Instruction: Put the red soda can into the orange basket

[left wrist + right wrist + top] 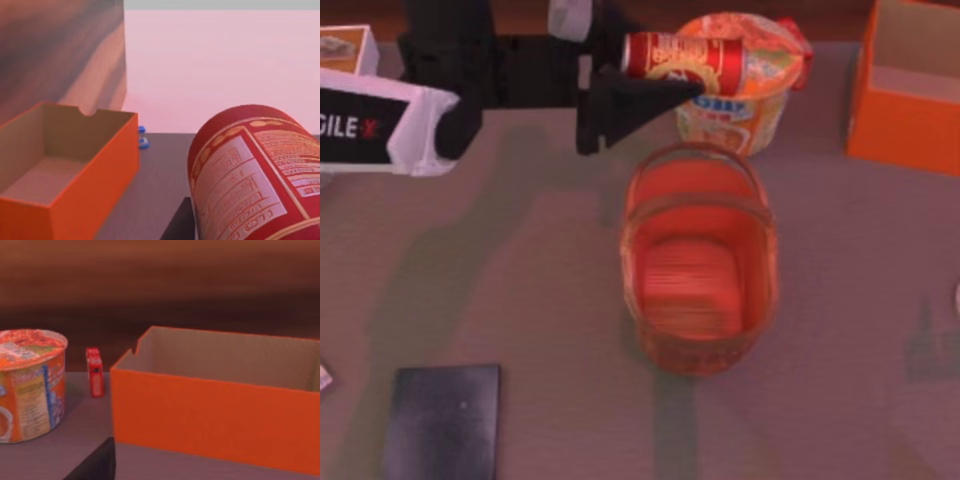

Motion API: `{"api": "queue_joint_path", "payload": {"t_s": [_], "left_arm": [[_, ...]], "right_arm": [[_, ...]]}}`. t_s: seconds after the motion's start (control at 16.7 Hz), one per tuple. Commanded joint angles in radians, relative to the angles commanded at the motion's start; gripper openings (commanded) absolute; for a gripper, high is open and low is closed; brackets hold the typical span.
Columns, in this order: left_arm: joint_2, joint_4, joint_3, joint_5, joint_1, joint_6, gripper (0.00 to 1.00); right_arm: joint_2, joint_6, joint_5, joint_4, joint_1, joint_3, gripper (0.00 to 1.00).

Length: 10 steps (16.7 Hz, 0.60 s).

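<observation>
The red soda can lies on its side in the air, its cream label facing up, with my left gripper shut on it. It hangs over the table's far side, overlapping the noodle cup and just beyond the far rim of the orange basket. The basket stands upright in the middle of the table, its arched handle across it. In the left wrist view the can fills the near right, with one dark finger beside it. My right gripper is parked out of the top view, open with nothing in it.
A large orange noodle cup stands behind the basket, a small red carton next to it. An open orange cardboard box sits at the far right. A black flat slab lies near left, and a small box far left.
</observation>
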State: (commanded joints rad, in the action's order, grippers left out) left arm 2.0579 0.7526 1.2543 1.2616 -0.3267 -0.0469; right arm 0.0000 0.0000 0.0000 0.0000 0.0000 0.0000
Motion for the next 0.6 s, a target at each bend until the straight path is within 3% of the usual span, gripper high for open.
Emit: {"api": "queue_joint_path", "payload": {"t_s": [0.36, 0.6], "left_arm": [[0.174, 0.262, -0.067, 0.003, 0.015, 0.005, 0.0], [0.207, 0.303, -0.084, 0.0, 0.019, 0.006, 0.0]], "right_arm": [[0.0, 0.0, 0.0, 0.0, 0.0, 0.0, 1.0], [0.0, 0.0, 0.0, 0.0, 0.0, 0.0, 1.0]]}}
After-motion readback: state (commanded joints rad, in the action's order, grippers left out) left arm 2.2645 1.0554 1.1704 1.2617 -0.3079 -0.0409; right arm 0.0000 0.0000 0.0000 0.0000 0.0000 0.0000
